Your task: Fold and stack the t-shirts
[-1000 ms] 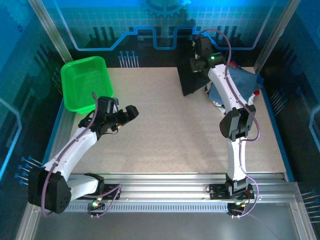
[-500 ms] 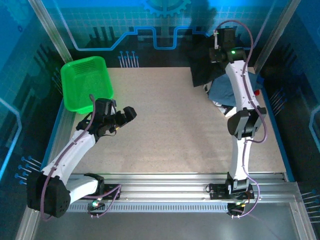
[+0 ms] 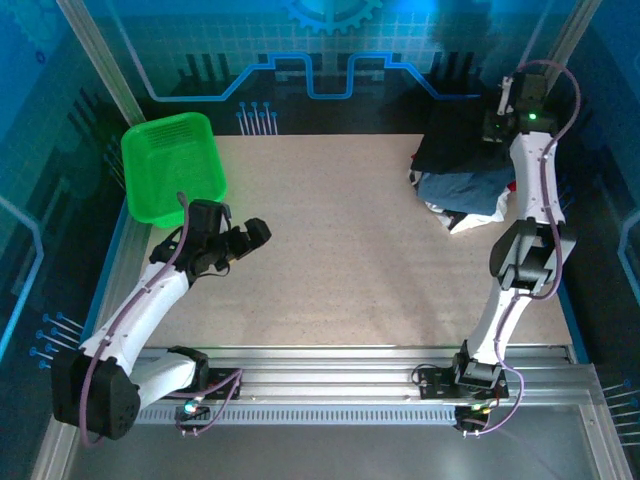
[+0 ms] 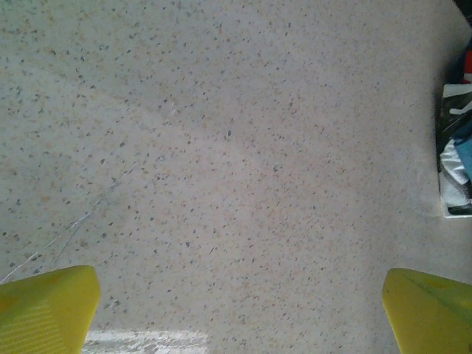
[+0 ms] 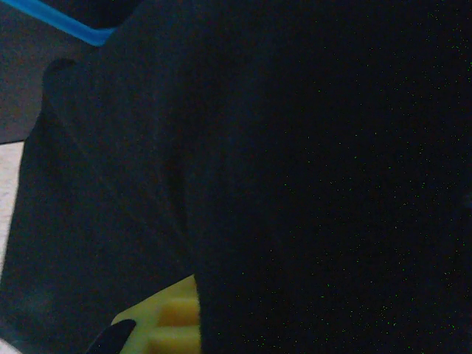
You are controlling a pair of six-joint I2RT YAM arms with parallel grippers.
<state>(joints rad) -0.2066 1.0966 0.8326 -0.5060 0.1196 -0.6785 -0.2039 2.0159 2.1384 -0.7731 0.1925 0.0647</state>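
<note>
The black t-shirt [image 3: 455, 150] hangs from my right gripper [image 3: 497, 126] at the back right corner, its lower part draped over the pile. My right gripper is shut on it. In the right wrist view the black cloth [image 5: 295, 177] covers nearly everything and hides all but one yellow finger [image 5: 166, 324]. Under it lie a slate-blue t-shirt [image 3: 472, 188] and a white one [image 3: 466, 221]. My left gripper [image 3: 262, 232] hovers open over bare table at the left, its yellow fingertips [image 4: 44, 310] wide apart, with nothing between them.
A green mesh basket [image 3: 172, 165] stands at the back left. The pile's edge [image 4: 453, 155] shows at the right of the left wrist view. Frame posts and blue walls close in the back and sides. The speckled tabletop [image 3: 340, 250] lies between the arms.
My right arm has swung from the back centre to the back right corner, carrying the black t-shirt across the pile. My left arm has barely moved.
</note>
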